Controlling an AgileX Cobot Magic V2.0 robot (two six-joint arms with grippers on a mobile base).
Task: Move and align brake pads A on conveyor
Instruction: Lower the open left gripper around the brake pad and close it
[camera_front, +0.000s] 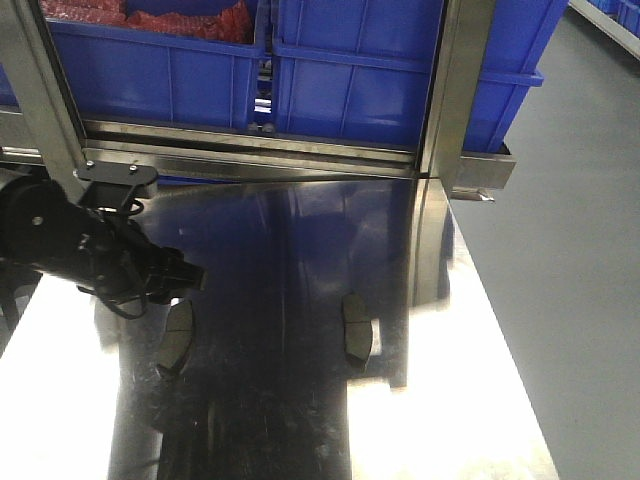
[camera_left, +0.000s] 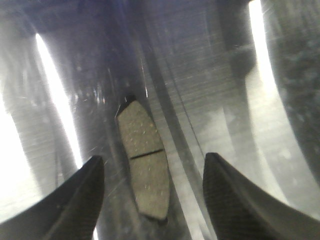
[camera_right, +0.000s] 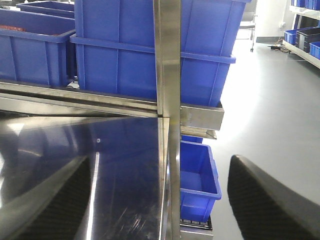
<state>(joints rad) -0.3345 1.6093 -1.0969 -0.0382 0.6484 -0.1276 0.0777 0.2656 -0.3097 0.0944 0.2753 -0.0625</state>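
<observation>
Left gripper (camera_left: 153, 158) hangs spread wide over a pad (camera_left: 145, 185) lying flat on the steel tabletop (camera_left: 225, 100), mid-frame in the left wrist view. Best to descend straight, straddle its short width at the groove, then close. Right gripper (camera_right: 160, 165) is released and empty.

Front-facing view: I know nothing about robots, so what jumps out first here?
Big blue bins stand on the rack at the top, above a mirror-bright steel table. Two small dark brake pads lie on it, and the black left hand hovers over the left one, fingers open.
</observation>
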